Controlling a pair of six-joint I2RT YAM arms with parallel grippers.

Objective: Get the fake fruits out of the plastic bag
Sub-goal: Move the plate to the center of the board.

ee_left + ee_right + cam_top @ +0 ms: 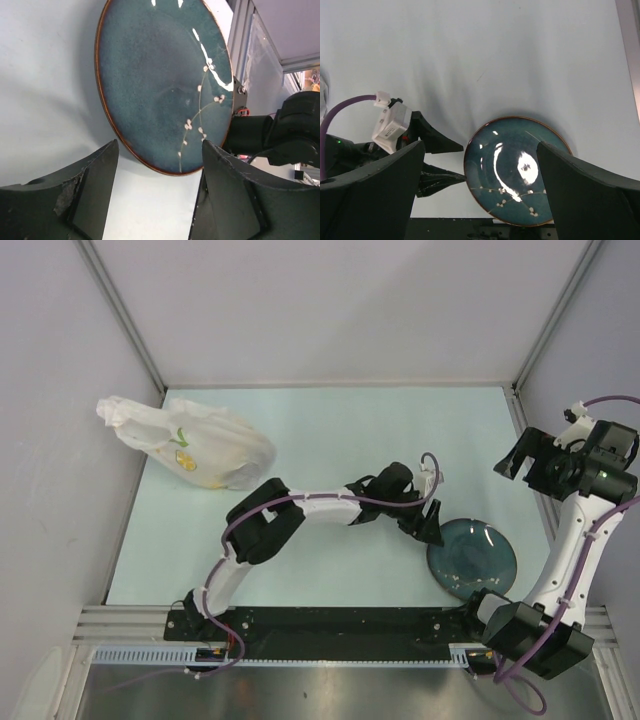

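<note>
Closest to me, at the table's near edge, the dark blue-green plate [472, 558] sits toward the right, just ahead of the right arm's base, its glaze catching the light and a thin sprig of white blossoms painted across it. The left arm reaches sideways across the pale table [330, 430], low over the surface, and the left gripper [432, 528] sits right at the plate's left rim. Its jaws stand apart with nothing between them. From here I cannot tell whether a fingertip touches the rim. The right gripper [480, 150] hangs high above the table on the right side, looking down on the plate and on the left wrist, with its jaws spread wide and empty too. Farther back and well off to the left, near the side wall, the plastic bag [200, 445] lies crumpled on the table, its bunched neck pointing toward the back left corner and small green and yellow marks on its side. It is well apart from both grippers, farthest from the right one. A faint yellowish tint shows through the film, but I cannot make out any single fruits inside it.
</note>
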